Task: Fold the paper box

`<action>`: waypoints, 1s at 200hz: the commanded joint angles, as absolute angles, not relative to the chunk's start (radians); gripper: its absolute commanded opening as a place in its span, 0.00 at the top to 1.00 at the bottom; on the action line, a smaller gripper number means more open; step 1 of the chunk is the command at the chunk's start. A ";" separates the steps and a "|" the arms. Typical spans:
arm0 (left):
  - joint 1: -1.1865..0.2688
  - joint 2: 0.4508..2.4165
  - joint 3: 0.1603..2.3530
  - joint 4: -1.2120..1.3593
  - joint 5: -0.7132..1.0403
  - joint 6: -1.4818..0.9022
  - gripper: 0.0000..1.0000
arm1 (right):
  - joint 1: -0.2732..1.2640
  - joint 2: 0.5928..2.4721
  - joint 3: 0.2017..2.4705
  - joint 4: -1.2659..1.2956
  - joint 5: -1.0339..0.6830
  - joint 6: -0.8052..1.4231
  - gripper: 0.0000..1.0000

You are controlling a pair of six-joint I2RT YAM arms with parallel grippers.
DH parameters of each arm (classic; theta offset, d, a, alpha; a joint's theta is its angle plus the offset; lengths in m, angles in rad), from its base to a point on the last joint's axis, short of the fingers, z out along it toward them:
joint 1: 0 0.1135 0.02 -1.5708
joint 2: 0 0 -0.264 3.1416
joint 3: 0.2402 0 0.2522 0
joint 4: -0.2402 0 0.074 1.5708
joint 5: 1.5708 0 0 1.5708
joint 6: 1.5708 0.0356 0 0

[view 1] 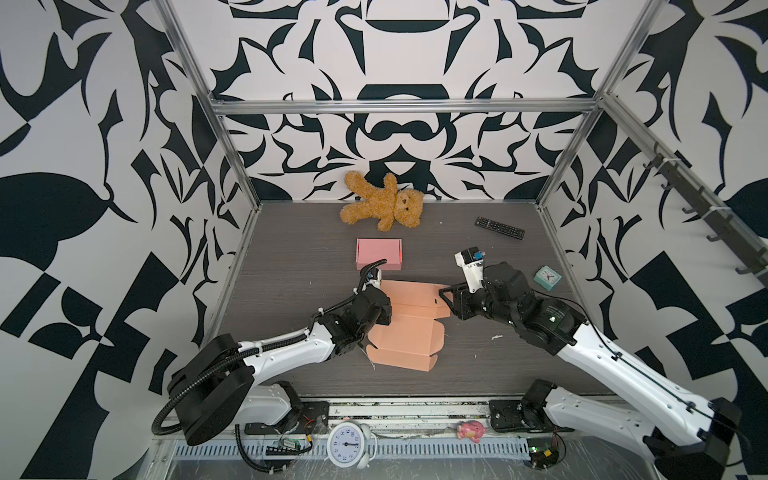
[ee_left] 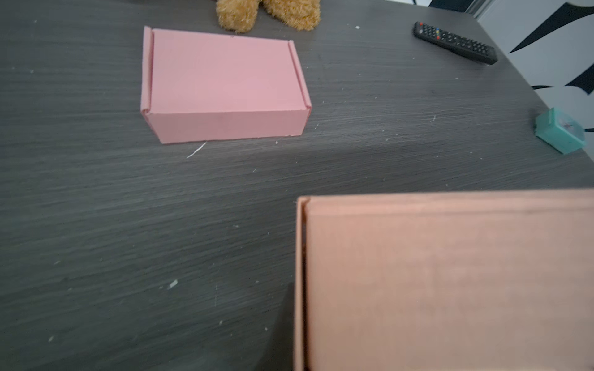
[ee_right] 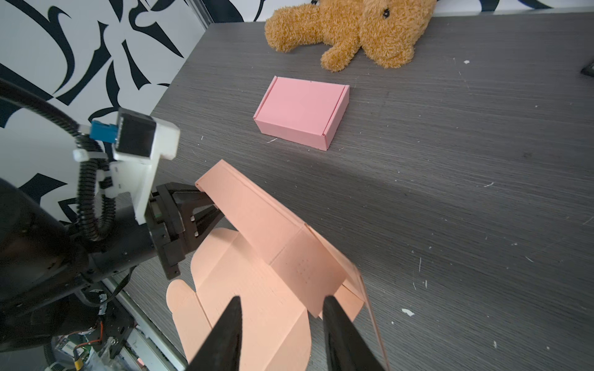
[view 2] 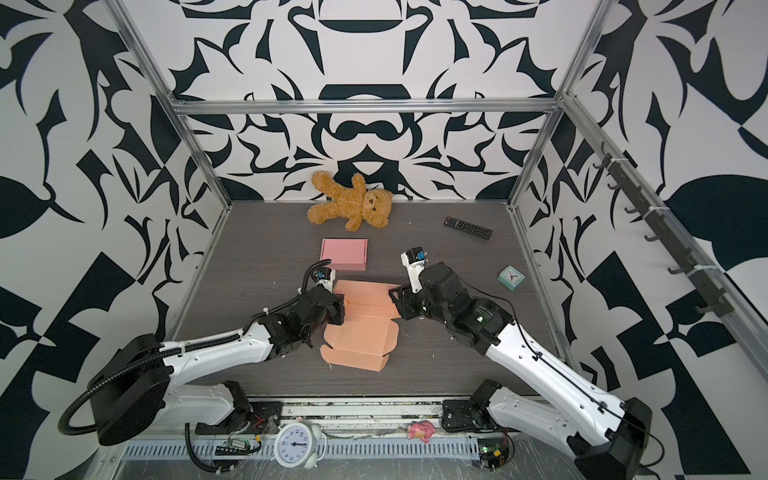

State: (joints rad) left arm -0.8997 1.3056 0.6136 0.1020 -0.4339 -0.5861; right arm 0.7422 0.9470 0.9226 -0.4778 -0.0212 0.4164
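**A:** Where is the blank (view 1: 409, 332) laid, in a top view?
**B:** On the table (view 1: 498, 365), on the arms' side of the pink box (view 1: 379, 253), apart; the left gripper (view 1: 387, 312) and right gripper (view 1: 444, 291) are set at its ends

**A:** Left wrist view?
**B:** A wall (ee_left: 450, 282) is shown raised, short of the pink box; jaws hidden

**A:** Right wrist view?
**B:** The left gripper is seen clenched on that wall, likely to prop it; the right's fingers (ee_right: 231, 321) are spread round its other end, nothing pinched

Bright even light, soft shadows on table (view 1: 291, 257), wide-angle bowing at edges — left wrist view blurred.
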 commanded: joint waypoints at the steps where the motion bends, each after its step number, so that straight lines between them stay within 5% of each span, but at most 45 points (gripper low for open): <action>1: -0.890 1.282 0.642 -0.023 -0.466 -0.669 0.91 | 0.749 0.904 0.960 -0.444 -0.029 0.367 0.58; 130: -0.755 1.252 0.688 -0.015 -0.251 -0.637 0.90 | 0.749 1.045 1.038 -0.564 0.103 0.378 0.75; 200: -0.746 1.249 0.680 -0.008 -0.244 -0.645 0.90 | 0.749 1.113 1.061 -0.525 0.087 0.387 0.76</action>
